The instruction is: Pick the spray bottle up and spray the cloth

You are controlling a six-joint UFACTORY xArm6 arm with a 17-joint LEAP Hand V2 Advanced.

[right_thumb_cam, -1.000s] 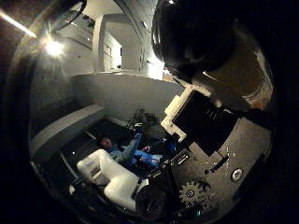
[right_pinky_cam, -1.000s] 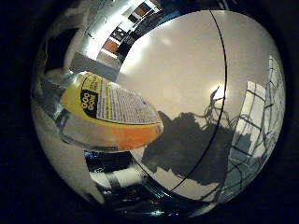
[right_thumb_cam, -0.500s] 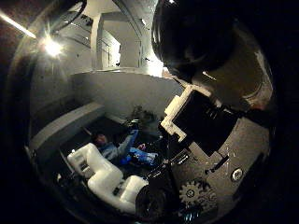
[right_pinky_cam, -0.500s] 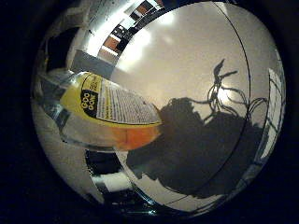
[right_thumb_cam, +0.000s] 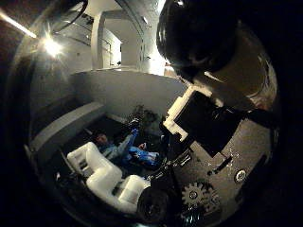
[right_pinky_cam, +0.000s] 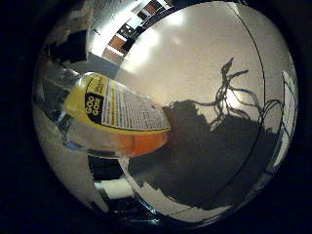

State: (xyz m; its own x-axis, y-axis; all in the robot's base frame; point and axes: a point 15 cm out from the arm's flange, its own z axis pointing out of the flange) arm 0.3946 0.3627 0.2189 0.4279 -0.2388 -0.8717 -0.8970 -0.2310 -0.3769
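Note:
The spray bottle (right_pinky_cam: 122, 117), clear with a yellow and black label and orange liquid at its base, lies close across my palm and hangs above the white table (right_pinky_cam: 195, 58). The room and parts of my hand fill the thumb side view. My right hand (right_thumb_cam: 213, 142) is shut on the bottle, and a white shape shows beyond the hand. A pale strip with dark lines, probably the cloth (right_pinky_cam: 288, 109), shows only at the edge of the table view.
The shadow (right_pinky_cam: 219, 151) of the hand, bottle and arm falls dark on the table under me. A table seam (right_pinky_cam: 258, 63) curves down the right of the table view. Room walls and a bright ceiling lamp (right_thumb_cam: 49, 46) show beyond the hand.
The whole table view has shifted, so the camera has moved. The lined cloth is now almost out of sight and the shadow covers more of the table. The bottle keeps its place against the palm.

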